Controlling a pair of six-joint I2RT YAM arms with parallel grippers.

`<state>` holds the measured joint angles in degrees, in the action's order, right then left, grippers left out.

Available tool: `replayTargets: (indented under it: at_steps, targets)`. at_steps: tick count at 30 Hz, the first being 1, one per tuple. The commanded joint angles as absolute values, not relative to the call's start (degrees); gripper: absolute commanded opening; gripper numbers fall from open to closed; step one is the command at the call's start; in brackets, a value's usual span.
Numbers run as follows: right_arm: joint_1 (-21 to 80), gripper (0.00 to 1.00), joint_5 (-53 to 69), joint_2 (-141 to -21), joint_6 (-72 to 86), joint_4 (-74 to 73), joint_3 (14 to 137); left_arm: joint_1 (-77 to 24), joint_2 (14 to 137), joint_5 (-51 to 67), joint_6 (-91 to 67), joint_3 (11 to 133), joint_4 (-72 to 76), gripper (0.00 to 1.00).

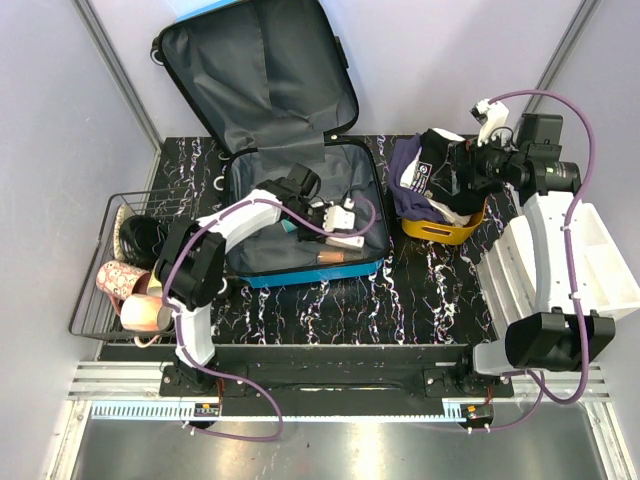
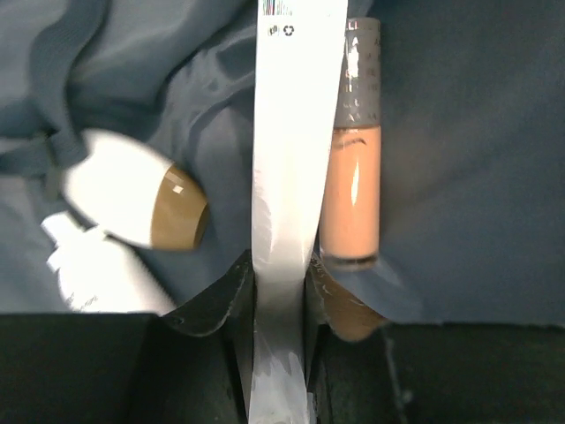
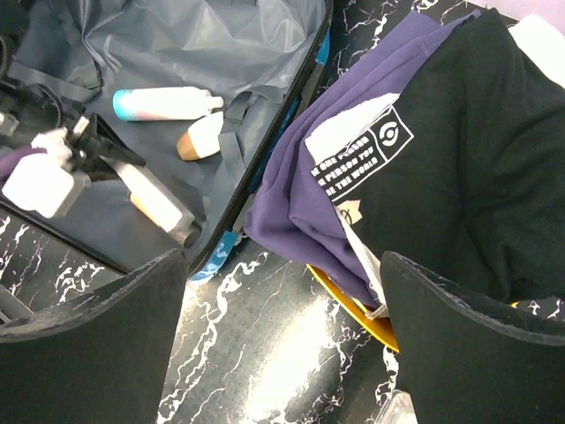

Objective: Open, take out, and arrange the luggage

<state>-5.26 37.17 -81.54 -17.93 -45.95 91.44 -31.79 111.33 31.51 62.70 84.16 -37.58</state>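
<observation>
- Big blue hard suitcase with grey lining (image 1: 255,85) lies open, upper middle of the top view.
- Left hand (image 1: 343,222) pinches a long white flat tube (image 2: 287,177) inside it: the arranging step.
- Next: shift it a little inside the suitcase and let go.
- Right hand (image 3: 282,305) is spread wide.

The top external camera looks steeply down from above and behind the near edge, covering the whole table (image 1: 400,300) with the luggage (image 1: 270,120) at upper centre. The left wrist camera sits very close over the lining, a peach bottle (image 2: 351,190) right of centre. The right wrist camera looks down from farther off, with the luggage (image 3: 221,53) at upper left. The same bottle (image 3: 157,208) seems visible there, small.
</observation>
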Motion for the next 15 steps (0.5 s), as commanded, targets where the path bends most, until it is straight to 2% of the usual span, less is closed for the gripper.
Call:
replayTargets:
  at_steps: [1,5,11,15]
  targets:
    - [-5.4,1.0,38.2,-78.9,-18.8,-49.9,92.1,-29.2,104.0,35.2,57.5,83.6,-34.9,0.0]
    - [-5.4,0.98,34.5,-79.1,-21.9,-63.3,95.0,-29.0,102.0,34.5,53.9,83.2,-35.2,0.0]
    - [-5.4,0.94,17.2,-74.7,-22.3,-76.1,95.2,-29.1,102.3,31.9,46.3,83.0,-33.9,0.0]
    - [-6.1,0.93,6.7,-73.6,-21.7,-83.7,99.7,-29.0,103.4,28.7,46.2,81.0,-33.9,0.0]
